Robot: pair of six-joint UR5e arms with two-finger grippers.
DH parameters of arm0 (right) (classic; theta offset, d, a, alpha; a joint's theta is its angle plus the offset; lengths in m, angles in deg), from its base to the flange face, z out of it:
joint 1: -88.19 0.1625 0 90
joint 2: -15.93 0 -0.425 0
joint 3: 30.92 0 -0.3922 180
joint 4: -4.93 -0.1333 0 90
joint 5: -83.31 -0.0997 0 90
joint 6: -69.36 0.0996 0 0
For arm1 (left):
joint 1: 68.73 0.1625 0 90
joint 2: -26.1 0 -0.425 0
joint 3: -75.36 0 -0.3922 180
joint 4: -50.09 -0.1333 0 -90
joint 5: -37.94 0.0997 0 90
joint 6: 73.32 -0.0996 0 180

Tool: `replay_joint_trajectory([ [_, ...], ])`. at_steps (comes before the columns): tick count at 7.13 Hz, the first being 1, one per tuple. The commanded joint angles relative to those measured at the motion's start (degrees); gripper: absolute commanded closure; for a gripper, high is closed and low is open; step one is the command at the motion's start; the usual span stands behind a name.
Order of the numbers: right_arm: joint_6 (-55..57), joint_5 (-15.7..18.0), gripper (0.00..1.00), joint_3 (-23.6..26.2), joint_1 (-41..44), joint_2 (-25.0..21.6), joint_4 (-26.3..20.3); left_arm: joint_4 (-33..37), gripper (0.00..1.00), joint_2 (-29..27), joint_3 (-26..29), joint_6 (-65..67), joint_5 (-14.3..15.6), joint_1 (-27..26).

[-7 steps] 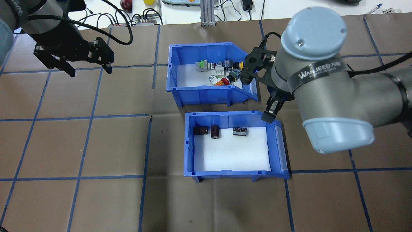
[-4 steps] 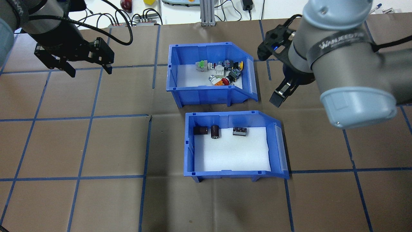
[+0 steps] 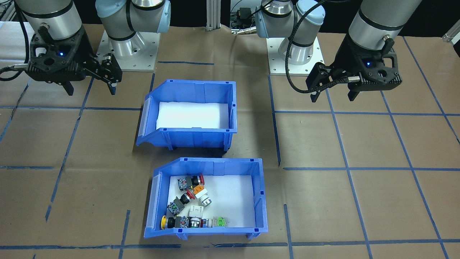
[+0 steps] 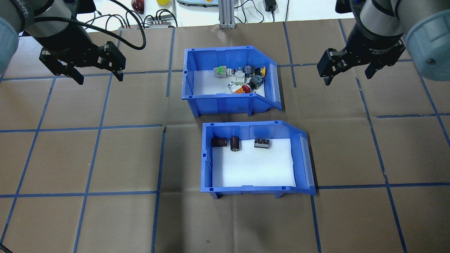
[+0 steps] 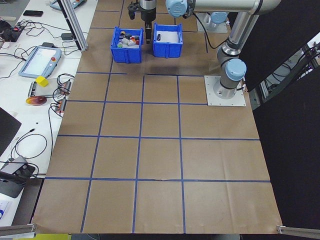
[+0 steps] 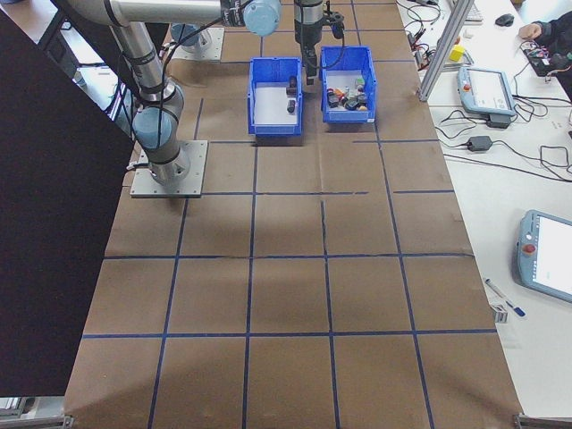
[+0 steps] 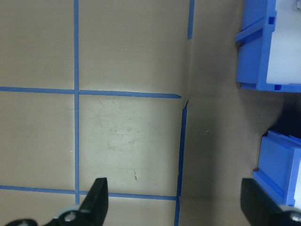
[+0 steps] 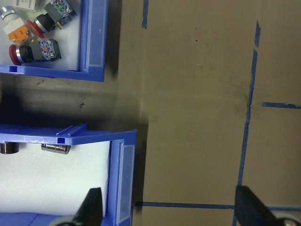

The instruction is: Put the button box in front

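Observation:
The button box (image 4: 225, 103) is a blue bin with colourful push-buttons on white foam. It stands on the far side of the table from the robot, and in the front-facing view it is the lower bin (image 3: 205, 233). My left gripper (image 4: 100, 78) hangs open and empty well to its left. On the opposite side my right gripper (image 4: 347, 78) is open too, clear of the box's sloped open end. The right wrist view catches the box's corner (image 8: 94, 42) at top left. Both grippers (image 3: 333, 97) (image 3: 91, 91) hold nothing.
A second blue bin (image 4: 253, 191) with a few dark parts on foam sits just robot-side of the button box, a narrow gap between them. Blue tape lines grid the brown table paper. Cables and devices lie beyond the far table edge.
My right arm has pulled away from the button box's open end, up and to the right, and now hangs off to the side. The left arm and both bins stayed put.

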Motion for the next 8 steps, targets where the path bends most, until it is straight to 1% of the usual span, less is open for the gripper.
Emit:
replay_joint_trajectory([
  [1,7.71,-1.08,0.00,1.49,0.48,-0.34,-1.44,0.07,0.01,0.09,-0.08,0.00,0.00,0.00],
  [2,7.73,-2.40,0.00,1.58,0.40,-0.60,-1.44,-0.02,0.01,0.09,0.01,0.00,0.00,0.00],
  [8,7.12,-2.41,0.00,1.67,0.40,-0.61,-1.27,-0.02,0.01,-0.09,0.01,0.00,0.00,0.00],
])
